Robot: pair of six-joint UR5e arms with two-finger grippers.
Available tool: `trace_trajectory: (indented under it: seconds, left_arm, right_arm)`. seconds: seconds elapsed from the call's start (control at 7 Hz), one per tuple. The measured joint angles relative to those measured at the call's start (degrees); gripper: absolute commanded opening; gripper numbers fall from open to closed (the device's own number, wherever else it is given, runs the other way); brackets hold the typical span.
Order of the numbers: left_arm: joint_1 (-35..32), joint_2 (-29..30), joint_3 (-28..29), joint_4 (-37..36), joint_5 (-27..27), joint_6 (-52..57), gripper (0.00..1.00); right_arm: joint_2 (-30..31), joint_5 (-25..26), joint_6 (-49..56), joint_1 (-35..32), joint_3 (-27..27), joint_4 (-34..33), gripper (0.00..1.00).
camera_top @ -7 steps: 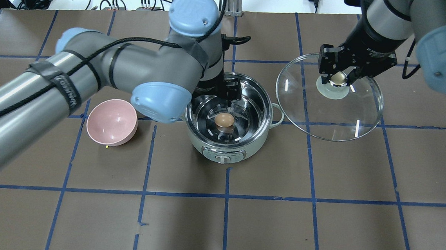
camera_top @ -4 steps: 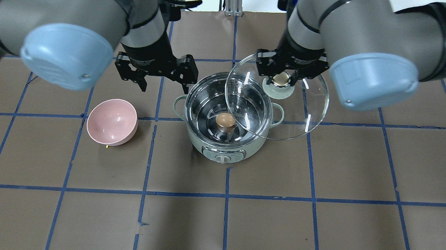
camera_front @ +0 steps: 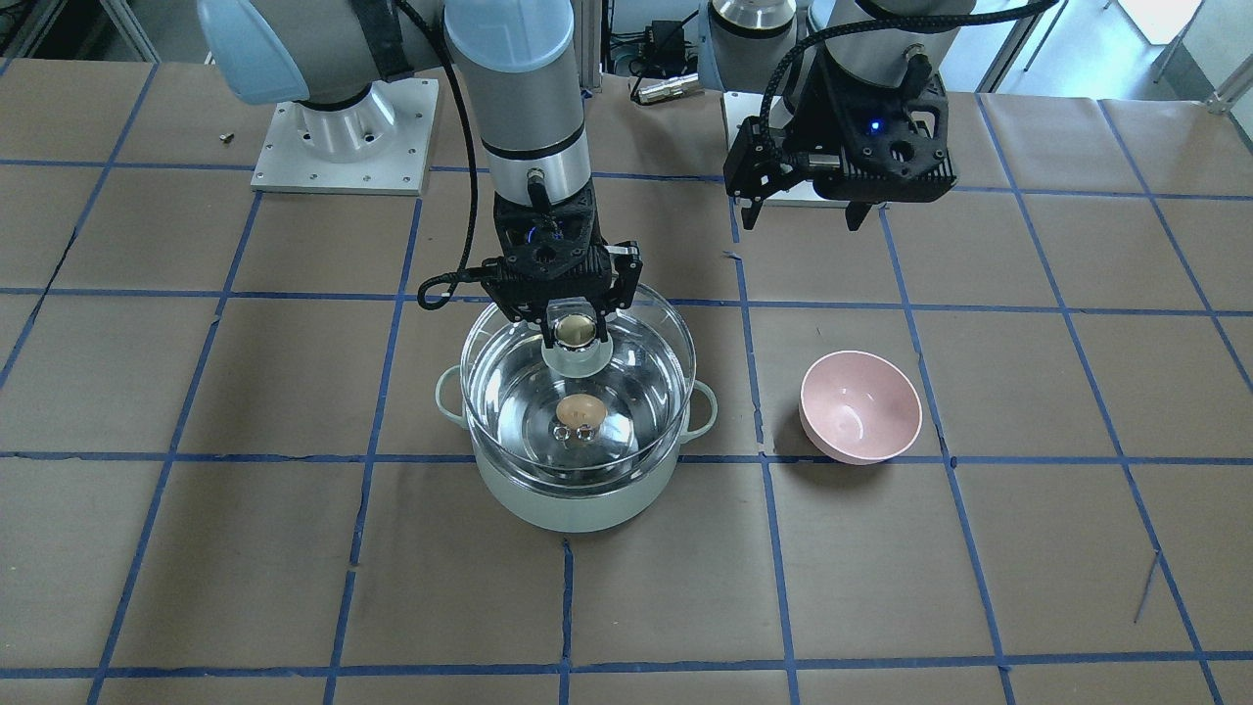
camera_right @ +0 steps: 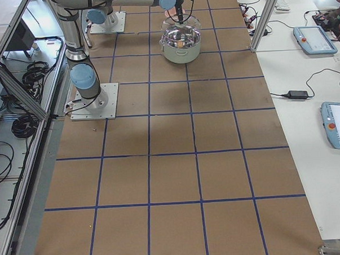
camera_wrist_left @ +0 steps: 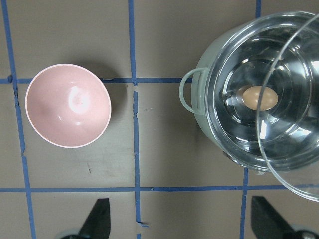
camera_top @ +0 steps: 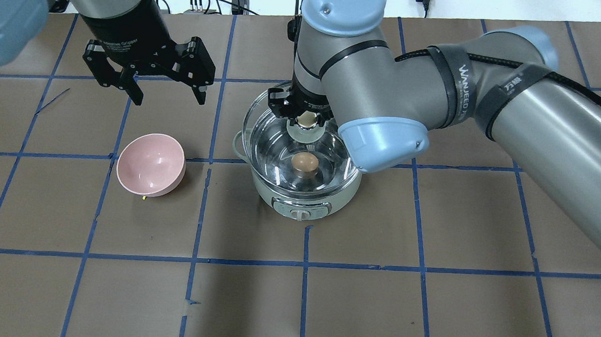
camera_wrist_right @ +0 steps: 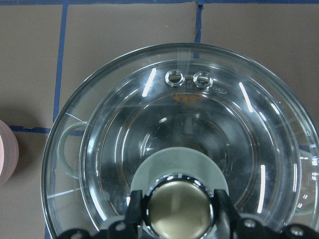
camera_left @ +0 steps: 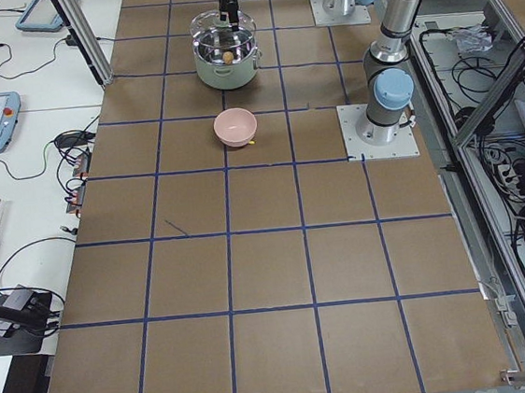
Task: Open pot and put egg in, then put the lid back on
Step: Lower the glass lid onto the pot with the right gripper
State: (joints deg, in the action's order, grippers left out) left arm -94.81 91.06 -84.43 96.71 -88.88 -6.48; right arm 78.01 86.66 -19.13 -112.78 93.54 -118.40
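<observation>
The mint-green pot (camera_top: 303, 198) stands mid-table with the tan egg (camera_top: 304, 162) lying on its steel bottom. My right gripper (camera_top: 307, 119) is shut on the gold-beige knob (camera_wrist_right: 179, 206) of the clear glass lid (camera_top: 259, 119). It holds the lid just over the pot's mouth, shifted a little toward the far side. I cannot tell whether the lid touches the rim. My left gripper (camera_top: 170, 99) is open and empty, raised to the left of and beyond the pot. In the front view the egg (camera_front: 578, 408) shows through the lid (camera_front: 641, 377).
An empty pink bowl (camera_top: 150, 164) sits to the left of the pot, below the left gripper; it also shows in the left wrist view (camera_wrist_left: 68, 105). The brown table top (camera_top: 428, 304) carries a grid of blue tape. The right forearm spans the table's right side.
The right arm has carried the lid leftward from the pot's right side to over the pot. The left gripper has pulled out of the pot and moved left and back, open.
</observation>
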Motion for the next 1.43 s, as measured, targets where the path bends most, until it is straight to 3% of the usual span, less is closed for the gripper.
trace_trajectory:
  seconds: [0.71,1.43]
  left_arm:
    - [0.5,-0.1,-0.1,-0.5,-0.6,5.7,1.0]
    - [0.3,-0.1,-0.1,-0.4,-0.9,5.8,1.0]
  right_arm:
    - [-0.6,-0.5,-0.2,-0.2,3.4,-0.9,0.38]
    - [-1.3,-0.7,0.7,-0.2,3.0,-2.7,0.38]
